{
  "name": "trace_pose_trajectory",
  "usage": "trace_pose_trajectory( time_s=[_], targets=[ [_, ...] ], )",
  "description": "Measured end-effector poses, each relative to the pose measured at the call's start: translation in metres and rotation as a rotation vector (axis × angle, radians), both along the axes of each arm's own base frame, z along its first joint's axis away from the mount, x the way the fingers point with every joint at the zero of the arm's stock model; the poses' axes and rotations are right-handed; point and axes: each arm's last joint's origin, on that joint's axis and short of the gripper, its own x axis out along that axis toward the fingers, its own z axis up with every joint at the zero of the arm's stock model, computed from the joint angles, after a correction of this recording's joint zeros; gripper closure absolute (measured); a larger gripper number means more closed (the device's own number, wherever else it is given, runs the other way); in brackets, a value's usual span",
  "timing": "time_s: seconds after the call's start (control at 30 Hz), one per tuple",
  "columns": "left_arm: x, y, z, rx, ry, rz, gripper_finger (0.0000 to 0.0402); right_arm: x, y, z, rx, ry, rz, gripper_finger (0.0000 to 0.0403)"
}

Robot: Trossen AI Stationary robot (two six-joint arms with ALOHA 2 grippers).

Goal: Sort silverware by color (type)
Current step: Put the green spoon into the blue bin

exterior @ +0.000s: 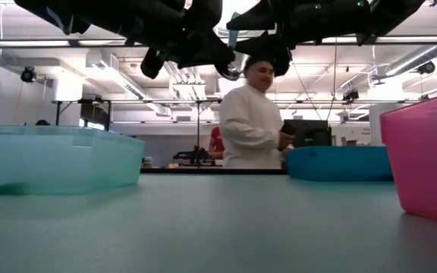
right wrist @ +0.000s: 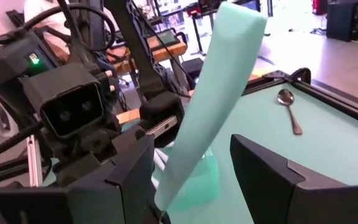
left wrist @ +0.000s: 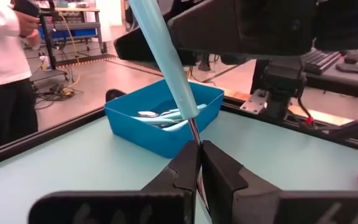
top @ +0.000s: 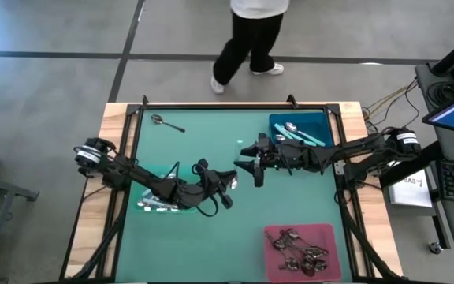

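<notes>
L gripper [left wrist: 199, 163] clamped on pale-blue-handled spoon [left wrist: 166, 68] mid-table, R gripper [right wrist: 191, 168] fingers apart around handle, blue tray [top: 299, 126] nearby

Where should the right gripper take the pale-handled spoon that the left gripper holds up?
Mid-handle of the spoon, from the side opposite the left gripper: it pinches the thin metal neck, so the long handle stands free, between the fingers of the open right gripper.
</notes>
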Motion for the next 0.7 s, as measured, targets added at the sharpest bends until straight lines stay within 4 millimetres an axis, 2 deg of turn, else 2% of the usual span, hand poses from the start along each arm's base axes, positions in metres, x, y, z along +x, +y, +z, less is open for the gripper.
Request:
trace_pose_trajectory(
  time_s=[0.13,0.23,0.37,0.57,0.7],
  targets=[
    [0.0,0.0,0.0,-0.004,-0.002,-0.014,0.0401,0.0,0.001,0.003,0.001,-0.03,0.021,0.0204],
    [0.002,0.001,0.0,-0.015,-0.011,-0.043,0.0401,0.0,0.001,0.005,0.001,-0.055,0.044,0.0222],
    [0.004,0.002,0.003,-0.019,-0.022,-0.063,0.0401,0.0,0.001,0.007,0.001,-0.074,0.05,0.0266],
    [0.009,0.003,0.011,0.019,-0.015,-0.065,0.0401,0.001,0.002,0.009,0.0,-0.09,0.067,0.0363],
    [0.011,0.002,0.014,0.017,-0.025,-0.057,0.0398,0.001,0.002,0.01,-0.001,-0.093,0.061,0.0372]
  ],
)
